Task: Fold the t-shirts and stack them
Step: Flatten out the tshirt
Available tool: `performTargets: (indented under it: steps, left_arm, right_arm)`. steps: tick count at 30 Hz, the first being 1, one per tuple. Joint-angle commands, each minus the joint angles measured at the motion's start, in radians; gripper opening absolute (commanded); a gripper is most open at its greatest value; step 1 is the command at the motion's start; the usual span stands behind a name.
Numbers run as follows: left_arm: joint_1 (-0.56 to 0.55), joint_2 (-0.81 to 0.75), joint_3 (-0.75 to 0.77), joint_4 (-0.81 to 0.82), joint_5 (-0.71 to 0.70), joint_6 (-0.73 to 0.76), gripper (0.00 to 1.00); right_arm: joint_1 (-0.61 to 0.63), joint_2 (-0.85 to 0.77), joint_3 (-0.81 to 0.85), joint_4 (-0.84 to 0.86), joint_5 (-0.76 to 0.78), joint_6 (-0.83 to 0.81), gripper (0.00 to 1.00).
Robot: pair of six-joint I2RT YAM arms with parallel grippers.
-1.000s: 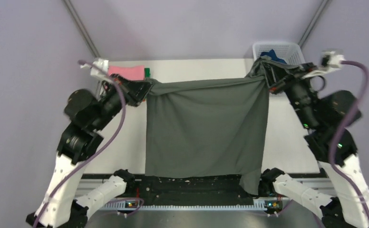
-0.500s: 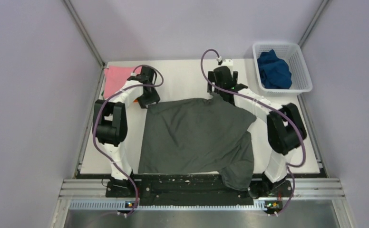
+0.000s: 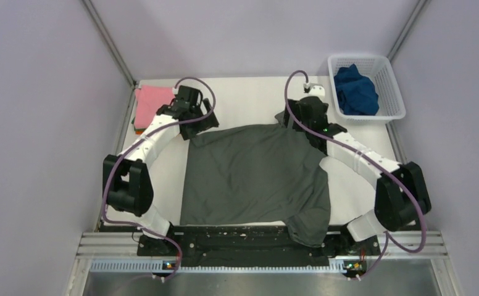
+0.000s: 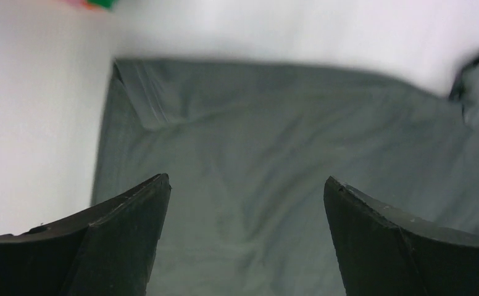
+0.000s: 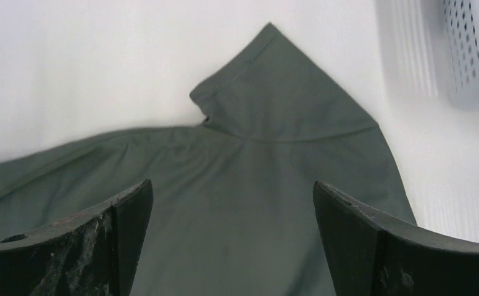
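So the dark grey t-shirt [image 3: 255,176] is lying spread out mid-frame in the overhead view, but it's not really flat. The lower right corner is bunched up and hangs over the near edge of the table [image 3: 243,98]. I reckon a fold from here would lock that lump in, or the hanging bit could drag the shirt off. There's also a little flipped crease at its upper left corner in the left wrist view.

The left gripper [image 4: 246,185] is wide open over the shirt's upper left and holds nothing. The right gripper [image 5: 232,185] is the same, open over the sleeve at the upper right. Neither touches the cloth. The pink t-shirt [image 3: 152,102] sits upper left, and the dark blue t-shirt [image 3: 355,89] is in the basket [image 3: 397,92] upper right.
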State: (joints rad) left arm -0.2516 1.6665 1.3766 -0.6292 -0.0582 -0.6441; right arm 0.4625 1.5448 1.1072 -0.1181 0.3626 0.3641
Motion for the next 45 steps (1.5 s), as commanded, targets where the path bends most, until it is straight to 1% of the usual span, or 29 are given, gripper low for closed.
performTargets:
  steps: [1, 3, 5, 8, 10, 11, 14, 18, 23, 26, 28, 31, 33, 36, 37, 40, 42, 45]
  left_arm:
    - [-0.069, -0.067, -0.109, 0.073, 0.119, 0.022, 0.99]
    - [-0.093, -0.064, -0.138, 0.083, 0.119, 0.021, 0.99]
    - [-0.104, -0.043, -0.155, 0.095, 0.115, 0.021, 0.99]
    - [-0.106, 0.014, -0.146, 0.106, 0.112, 0.028, 0.99]
    - [-0.105, 0.065, -0.119, 0.105, 0.072, 0.032, 0.99]
    - [-0.104, 0.096, -0.097, 0.098, 0.017, 0.034, 0.99]
    - [-0.096, 0.188, -0.004, 0.078, -0.091, 0.043, 0.99]
    - [-0.076, 0.321, 0.116, 0.035, -0.110, 0.055, 0.99]
    - [-0.032, 0.423, 0.249, 0.057, -0.180, 0.080, 0.99]
    - [0.026, 0.487, 0.367, 0.087, -0.165, 0.080, 0.99]
    - [0.057, 0.526, 0.477, 0.075, -0.138, 0.094, 0.99]
    - [0.066, 0.550, 0.601, 0.064, -0.083, 0.120, 0.99]
    - [0.066, 0.537, 0.632, 0.074, -0.049, 0.120, 0.99]
    - [0.060, 0.484, 0.606, 0.067, 0.028, 0.100, 0.99]
    - [0.051, 0.454, 0.551, 0.074, 0.048, 0.096, 0.99]
    - [-0.002, 0.328, 0.371, 0.093, 0.051, 0.097, 0.99]
    - [-0.048, 0.241, 0.222, 0.148, 0.039, 0.094, 0.99]
    - [-0.100, 0.149, 0.023, 0.248, 0.051, 0.064, 0.99]
  right_arm:
    - [-0.022, -0.137, -0.139, 0.016, -0.100, 0.054, 0.99]
    - [-0.038, -0.178, -0.214, 0.015, -0.152, 0.073, 0.99]
    - [-0.046, -0.201, -0.277, 0.023, -0.160, 0.082, 0.99]
    - [-0.075, -0.204, -0.320, 0.038, -0.183, 0.083, 0.99]
    - [-0.094, -0.193, -0.332, 0.039, -0.202, 0.088, 0.99]
    - [-0.101, -0.187, -0.340, 0.048, -0.210, 0.091, 0.99]
    - [-0.117, -0.159, -0.363, 0.080, -0.235, 0.093, 0.99]
    - [-0.146, -0.107, -0.369, 0.095, -0.255, 0.093, 0.99]
    - [-0.164, -0.054, -0.364, 0.104, -0.263, 0.084, 0.99]
    - [-0.176, -0.037, -0.360, 0.101, -0.276, 0.084, 0.99]
    - [-0.184, -0.037, -0.362, 0.099, -0.273, 0.083, 0.99]
    - [-0.186, -0.048, -0.366, 0.095, -0.261, 0.080, 0.99]
    - [-0.185, -0.059, -0.369, 0.084, -0.248, 0.082, 0.99]
    - [-0.187, -0.085, -0.378, 0.064, -0.225, 0.100, 0.99]
    - [-0.188, -0.105, -0.384, 0.052, -0.214, 0.111, 0.99]
    - [-0.191, -0.176, -0.413, 0.008, -0.177, 0.162, 0.99]
    - [-0.205, -0.237, -0.446, -0.013, -0.174, 0.195, 0.99]
    - [-0.222, -0.339, -0.511, -0.018, -0.213, 0.235, 0.99]
